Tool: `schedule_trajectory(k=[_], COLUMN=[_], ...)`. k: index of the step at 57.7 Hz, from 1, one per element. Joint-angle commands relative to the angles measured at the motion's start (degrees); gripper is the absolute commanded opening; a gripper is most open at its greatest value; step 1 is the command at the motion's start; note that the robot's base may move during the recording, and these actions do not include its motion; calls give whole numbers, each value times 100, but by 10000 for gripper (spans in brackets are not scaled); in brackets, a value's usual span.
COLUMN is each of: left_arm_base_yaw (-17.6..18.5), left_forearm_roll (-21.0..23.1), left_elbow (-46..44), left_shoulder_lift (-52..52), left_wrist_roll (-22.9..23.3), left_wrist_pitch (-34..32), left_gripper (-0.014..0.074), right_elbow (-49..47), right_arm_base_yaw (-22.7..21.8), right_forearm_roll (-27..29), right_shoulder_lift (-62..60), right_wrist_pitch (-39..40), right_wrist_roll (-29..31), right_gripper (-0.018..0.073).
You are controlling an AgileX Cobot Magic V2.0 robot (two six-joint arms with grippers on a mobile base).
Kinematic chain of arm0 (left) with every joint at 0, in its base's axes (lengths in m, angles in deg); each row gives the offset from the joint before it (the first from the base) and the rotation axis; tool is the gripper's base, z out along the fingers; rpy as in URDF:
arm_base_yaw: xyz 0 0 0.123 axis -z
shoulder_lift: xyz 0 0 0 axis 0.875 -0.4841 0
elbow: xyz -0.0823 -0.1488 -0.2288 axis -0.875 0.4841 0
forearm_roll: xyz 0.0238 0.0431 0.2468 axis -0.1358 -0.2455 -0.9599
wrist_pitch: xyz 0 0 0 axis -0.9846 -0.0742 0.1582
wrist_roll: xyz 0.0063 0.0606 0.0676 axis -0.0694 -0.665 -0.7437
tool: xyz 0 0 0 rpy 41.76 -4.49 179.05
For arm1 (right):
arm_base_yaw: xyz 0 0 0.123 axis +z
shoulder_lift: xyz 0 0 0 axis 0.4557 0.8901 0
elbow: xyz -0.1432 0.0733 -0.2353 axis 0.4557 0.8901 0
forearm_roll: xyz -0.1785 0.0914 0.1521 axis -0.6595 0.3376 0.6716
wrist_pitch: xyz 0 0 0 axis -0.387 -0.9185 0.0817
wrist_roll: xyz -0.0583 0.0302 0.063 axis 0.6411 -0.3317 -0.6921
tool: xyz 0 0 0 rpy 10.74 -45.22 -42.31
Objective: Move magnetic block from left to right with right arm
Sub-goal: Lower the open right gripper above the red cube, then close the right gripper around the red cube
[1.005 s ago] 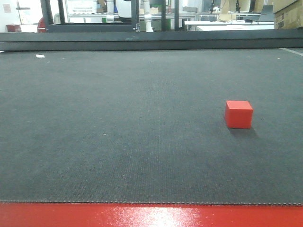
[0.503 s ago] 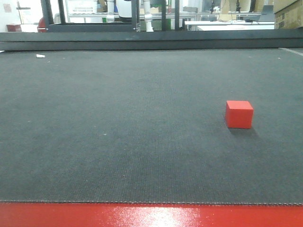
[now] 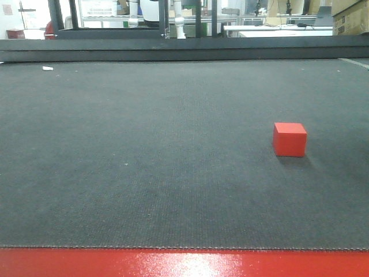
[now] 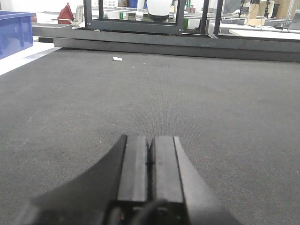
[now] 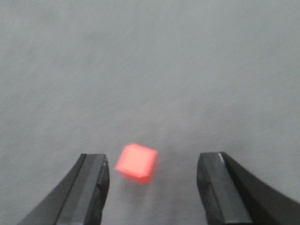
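The magnetic block (image 3: 289,139), a small bright-red cube, rests on the dark grey mat at the right of the front view. In the right wrist view the magnetic block (image 5: 136,162) looks blurred and lies on the mat below, between the fingers and nearer the left one. My right gripper (image 5: 153,169) is open wide above it and touches nothing. My left gripper (image 4: 150,151) is shut, its two pads pressed together with nothing between them, held level well above bare mat. Neither gripper shows in the front view.
A small white scrap (image 3: 48,68) lies at the mat's far left. A dark raised ledge (image 3: 184,48) bounds the back. A red strip (image 3: 184,262) runs along the mat's front edge. A blue bin (image 4: 14,33) stands far left.
The red cube stays in about the same spot in the front view. No gripper enters that view.
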Motion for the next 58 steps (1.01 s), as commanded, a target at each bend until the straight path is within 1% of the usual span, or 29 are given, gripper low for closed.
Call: schedule_trajectory(k=[1,5,8,12,16,23,32,48,58], left_arm_base_yaw=[34,34,34,34,34,34,34,34,34], left_forearm_roll=[27,27,27,27,27,27,27,27,27], left_elbow=[25,25,25,25,25,25,25,25,25], left_shoulder_lift=[78,78,78,78,78,78,78,78,78], left_wrist_roll=[34,34,34,34,34,34,34,34,34], left_wrist_pitch=[-483,-483,-483,-483,-483,-483,-483,-483,-483], left_gripper=[-126,-126,-126,-126,-126,-126,-126,-126,-126], right_elbow=[-689,-1048,-1363,-1688,-2009,-2331,-2514,-2548,-2548], right_arm_base_yaw=[288,458,549,632,643,643,675,699,699], right_forearm_roll=[-165,-382,-656,-967,-1218,-1271,-1270,-1260,-1260], right_shoulder_lift=[596,1076,1475,1878,2286,2759,3156,3663,3903], right_wrist_pitch=[-107,-517,-943,-1405,-1800,-2046,-2051,-1976,-1835], right_wrist_roll=[-718,-1291,-1762,-2216,-2516,-2612,-2679,-2889,-2888], right_gripper=[517,517,517,517,517,517,517,517,517])
